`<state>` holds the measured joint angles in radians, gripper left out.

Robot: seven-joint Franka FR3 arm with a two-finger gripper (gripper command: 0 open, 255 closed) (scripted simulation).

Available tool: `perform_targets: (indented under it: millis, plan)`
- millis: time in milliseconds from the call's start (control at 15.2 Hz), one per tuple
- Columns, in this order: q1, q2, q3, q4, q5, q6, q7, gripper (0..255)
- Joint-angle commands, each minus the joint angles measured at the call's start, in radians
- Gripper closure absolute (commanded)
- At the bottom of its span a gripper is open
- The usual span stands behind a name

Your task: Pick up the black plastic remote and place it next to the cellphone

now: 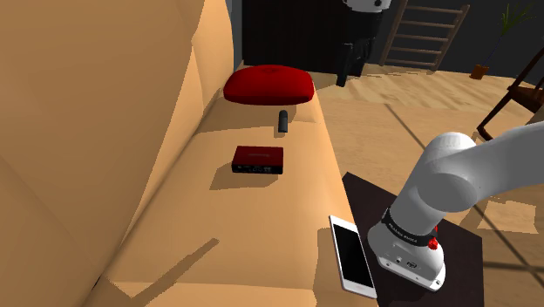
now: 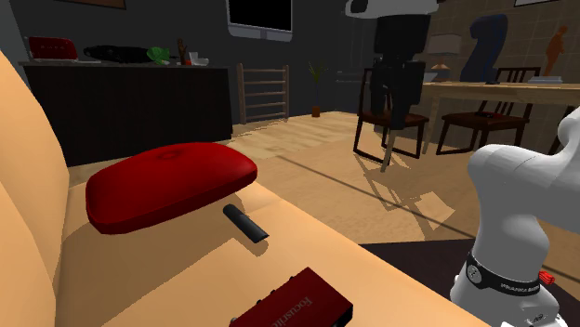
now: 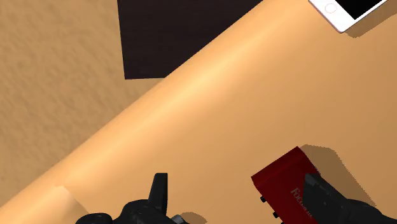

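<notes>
The glossy white arm (image 1: 475, 166) is built of fat, rounded segments. Just above the dark box-shaped stand (image 1: 366, 192), a black band (image 1: 408, 228) with small white lettering rings its lowest joint, with a little red knob (image 1: 434, 242) beside it. At the end farthest from the stand sits an all-black two-finger gripper (image 2: 385, 104).

On the sofa seat (image 1: 261, 218), the cushion (image 1: 268, 85) lies at the far end, the remote (image 1: 282, 120) just before it. The box (image 1: 258, 160) is nearer, and the phone (image 1: 352, 255) is nearest the stand (image 1: 366, 196).
</notes>
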<state>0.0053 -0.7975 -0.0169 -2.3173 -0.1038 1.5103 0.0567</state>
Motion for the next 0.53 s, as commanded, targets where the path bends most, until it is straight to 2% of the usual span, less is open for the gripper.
perform_targets:
  millis: [0,462]
  plan:
    - [0.000,0.000,0.000,0.000,0.000,0.000,0.000,0]
    - [-0.058,0.166,0.038,-0.063,-0.004,0.255,0.188,0]
